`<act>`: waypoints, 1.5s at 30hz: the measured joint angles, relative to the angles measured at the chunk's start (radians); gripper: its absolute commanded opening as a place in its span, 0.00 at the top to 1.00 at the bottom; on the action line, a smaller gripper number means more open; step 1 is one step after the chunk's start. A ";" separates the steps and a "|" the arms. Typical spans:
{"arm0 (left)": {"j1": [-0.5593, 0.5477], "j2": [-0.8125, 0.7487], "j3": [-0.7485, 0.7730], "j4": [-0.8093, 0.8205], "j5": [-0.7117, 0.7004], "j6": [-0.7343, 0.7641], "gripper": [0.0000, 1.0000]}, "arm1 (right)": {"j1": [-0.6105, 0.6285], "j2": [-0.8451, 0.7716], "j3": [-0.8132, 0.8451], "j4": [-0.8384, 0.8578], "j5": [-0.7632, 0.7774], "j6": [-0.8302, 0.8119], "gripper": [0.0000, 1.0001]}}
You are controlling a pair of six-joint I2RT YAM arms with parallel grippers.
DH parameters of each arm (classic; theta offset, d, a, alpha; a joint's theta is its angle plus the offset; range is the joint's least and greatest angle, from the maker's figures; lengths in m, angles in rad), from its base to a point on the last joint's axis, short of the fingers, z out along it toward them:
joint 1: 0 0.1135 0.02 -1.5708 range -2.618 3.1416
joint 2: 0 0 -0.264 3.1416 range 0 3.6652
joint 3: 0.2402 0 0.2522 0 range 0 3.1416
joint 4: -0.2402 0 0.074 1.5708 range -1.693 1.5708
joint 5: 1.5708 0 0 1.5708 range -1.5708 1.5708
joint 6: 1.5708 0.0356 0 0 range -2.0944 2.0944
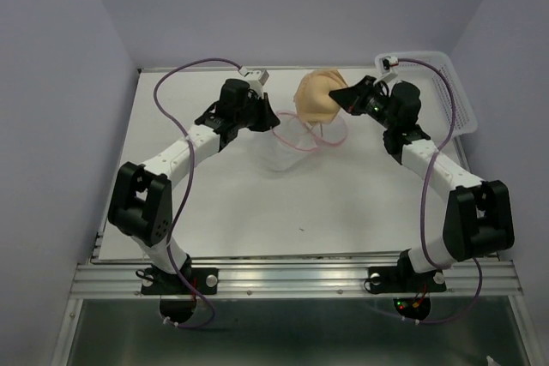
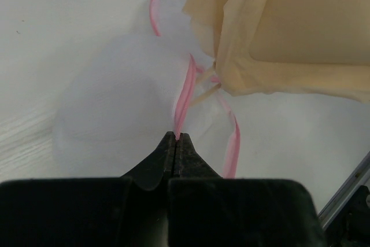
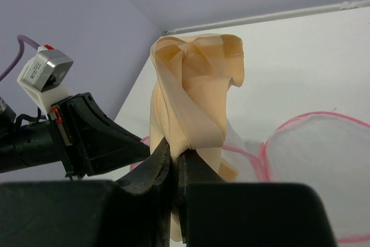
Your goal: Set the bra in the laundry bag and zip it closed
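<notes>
Top external: peach-beige padded bra (image 1: 316,96) aloft by white mesh laundry bag (image 1: 292,147).
Left fingers (image 2: 162,157): clenched on pink zipper rim (image 2: 185,93).
Right fingers (image 3: 156,166): grasping bra.

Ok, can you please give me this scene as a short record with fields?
left gripper: shut on the pink rim of the laundry bag
right gripper: shut on the bra, held up
bra position: raised at the bag's rim, not yet inside
laundry bag state: open, unzipped, on the table
basket: far right corner of the table
</notes>
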 measured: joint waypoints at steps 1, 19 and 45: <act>0.000 0.000 0.002 0.001 -0.004 -0.005 1.00 | 0.000 0.000 -0.016 0.021 -0.008 0.013 0.99; -0.004 0.079 0.007 -0.018 -0.047 -0.126 1.00 | 0.166 0.166 -0.216 0.219 -0.081 0.111 0.99; -0.027 0.079 0.021 -0.010 0.001 -0.117 1.00 | 0.238 0.581 0.171 0.139 -0.066 -0.030 0.84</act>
